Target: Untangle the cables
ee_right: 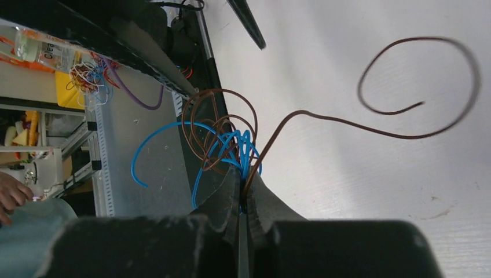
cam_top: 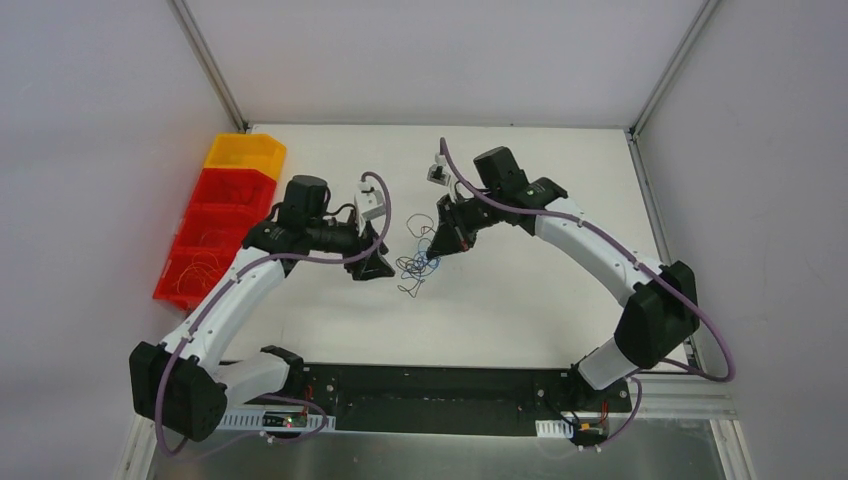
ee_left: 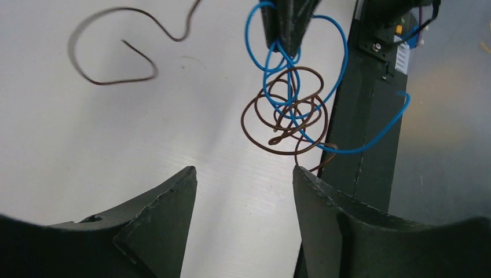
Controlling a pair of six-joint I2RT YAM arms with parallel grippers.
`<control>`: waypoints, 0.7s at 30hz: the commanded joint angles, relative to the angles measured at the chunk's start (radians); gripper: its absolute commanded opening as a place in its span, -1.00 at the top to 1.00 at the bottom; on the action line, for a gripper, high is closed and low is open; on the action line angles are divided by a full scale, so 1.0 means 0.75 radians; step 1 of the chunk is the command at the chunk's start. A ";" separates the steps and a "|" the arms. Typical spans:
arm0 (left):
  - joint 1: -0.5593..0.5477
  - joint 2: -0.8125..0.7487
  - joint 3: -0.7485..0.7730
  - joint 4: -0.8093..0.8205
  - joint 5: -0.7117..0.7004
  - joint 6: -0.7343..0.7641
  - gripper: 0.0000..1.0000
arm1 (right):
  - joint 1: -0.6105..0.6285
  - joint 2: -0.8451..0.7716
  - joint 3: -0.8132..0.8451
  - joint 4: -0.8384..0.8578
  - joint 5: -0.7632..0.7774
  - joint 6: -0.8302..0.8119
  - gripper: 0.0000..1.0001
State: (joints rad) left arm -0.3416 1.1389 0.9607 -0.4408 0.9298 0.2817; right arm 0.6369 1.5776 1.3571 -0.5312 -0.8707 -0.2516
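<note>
1. Cables (cam_top: pixel 418 262): a small knot of thin curly wires at the centre of the white table (cam_top: pixel 540 300), between the two grippers in the top view.
2. Left wrist view: the knot sits upper centre-right. The blue wire (ee_left: pixel 343 63) forms wide loops around tighter coils of brown wire (ee_left: pixel 284 119). One blue tail runs out to the right.
3. Right gripper (ee_right: pixel 243 194): fingers pressed together, pinching blue wire (ee_right: pixel 231 145) and brown wire (ee_right: pixel 208 116) at the tips. In the left wrist view its dark tip (ee_left: pixel 288 23) comes in from the top edge with the blue loops bunched at it.
4. Right wrist view: a long brown strand leaves the pinch and ends in a wide open loop, upper right of the frame, over the table.
5. Left gripper (ee_left: pixel 243 174): jaws apart, nothing between them. It is just below the knot in its own view, not touching it, and just left of it in the top view (cam_top: pixel 375 262).
6. Left edge of the top view: a row of red bins (cam_top: pixel 215 225) with a yellow bin (cam_top: pixel 245 152) at the far end, well apart from the cables.
</note>
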 commanded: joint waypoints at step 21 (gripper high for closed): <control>-0.315 -0.154 -0.002 0.027 -0.043 0.529 1.00 | 0.030 -0.043 0.026 -0.063 -0.064 -0.110 1.00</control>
State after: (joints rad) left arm -0.5644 1.0443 0.9298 -0.4240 0.8955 0.6193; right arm 0.6949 1.5337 1.3514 -0.5812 -0.8883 -0.3500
